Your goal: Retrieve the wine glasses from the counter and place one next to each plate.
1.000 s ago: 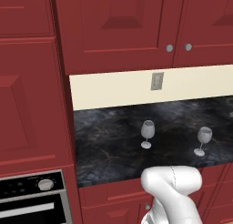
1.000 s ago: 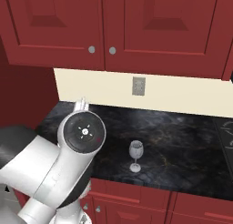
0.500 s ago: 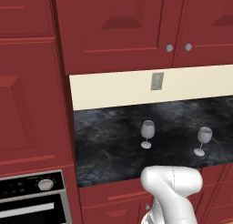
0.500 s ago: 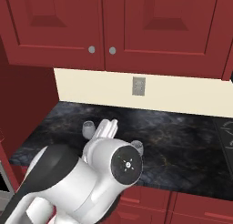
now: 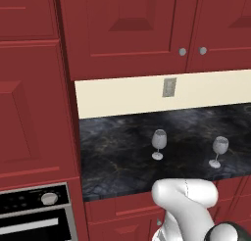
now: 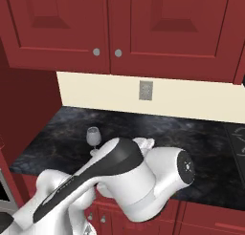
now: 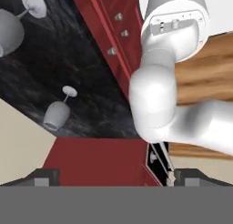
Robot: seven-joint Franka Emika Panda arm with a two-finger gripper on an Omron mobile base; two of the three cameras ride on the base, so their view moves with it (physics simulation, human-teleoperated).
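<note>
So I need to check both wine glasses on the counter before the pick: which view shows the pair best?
The left base view: both wine glasses stand upright and unblocked, apart on the counter. The right base view shows one glass; the arm covers much of the counter. The hand view shows both, tilted, one cropped.

Arm (image 6: 119, 181) folded low; gripper (image 7: 109, 175) wide open, holding nothing.
</note>
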